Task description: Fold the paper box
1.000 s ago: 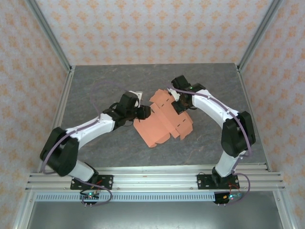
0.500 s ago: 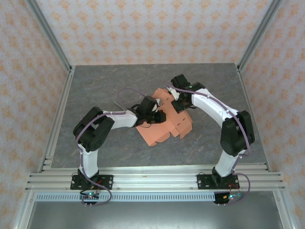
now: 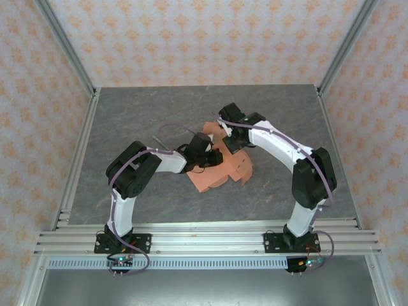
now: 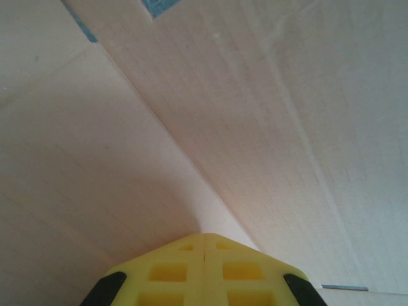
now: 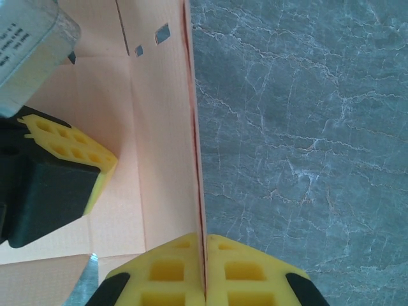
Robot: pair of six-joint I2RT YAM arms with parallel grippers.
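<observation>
1. The paper box (image 3: pixel 220 167) lay as a partly folded salmon sheet at the middle of the tabletop (image 3: pixel 146 115), between the two arms. Most of it was flat, and one side was turned up toward the upper right of the overhead view.

2. The right pincer (image 5: pixel 205 255) was clamped on the upright panel (image 5: pixel 191 95). In its wrist view the thin edge of the card ran straight down the frame and into the seam between the yellow fingers, with bare tabletop to the right. This grip probably served to hold that wall vertical along its crease.

3. The left pincer (image 4: pixel 204 255) was closed, its fingers meeting tip to tip with nothing visibly caught between them. It pointed into a fold line that ran from the upper left of its view down to the tips.

4. In the right wrist view the left pincer sat at the left of the frame, resting on the flat panel just beside the raised wall. It seemed to be acting as a weight that pinned the base, so the wall would bend at the crease and the sheet would not slide.

5. The box looked far from finished, with several flaps spread flat at the lower right of the sheet.
</observation>
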